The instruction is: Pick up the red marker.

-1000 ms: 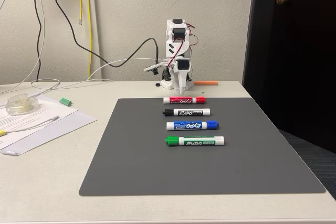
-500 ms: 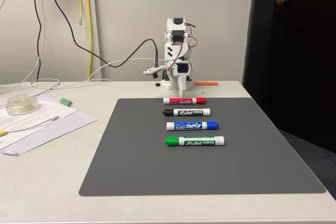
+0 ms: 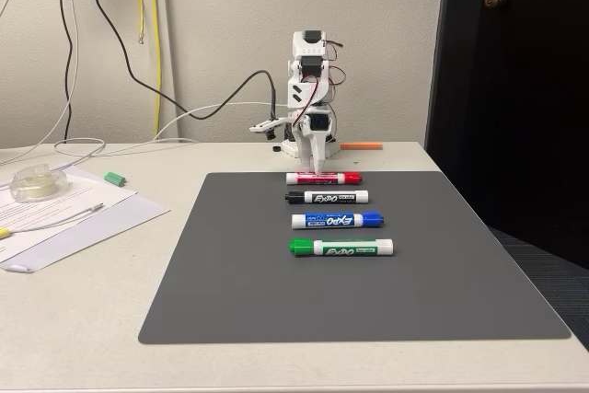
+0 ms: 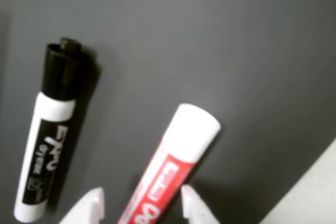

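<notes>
The red marker (image 3: pixel 322 177) lies crosswise at the far edge of the grey mat (image 3: pixel 276 292), its red cap to the right in the fixed view. My gripper (image 3: pixel 312 168) points straight down just over its left half. In the wrist view the red marker (image 4: pixel 176 166) runs between my two white fingertips (image 4: pixel 92 204), which stand on either side of the barrel. The gripper (image 4: pixel 142 207) is open and the marker rests on the mat.
A black marker (image 3: pixel 327 197) (image 4: pixel 50 140), a blue marker (image 3: pixel 338 220) and a green marker (image 3: pixel 340 247) lie in a row nearer the camera. An orange stick (image 3: pixel 361 145) lies just to the right of the arm's base. Papers (image 3: pixel 74 218), a tape roll (image 3: pixel 35 182) and cables sit at the left.
The arm has straightened and the gripper has come down from behind the mat to stand over the red marker. The markers have not moved.
</notes>
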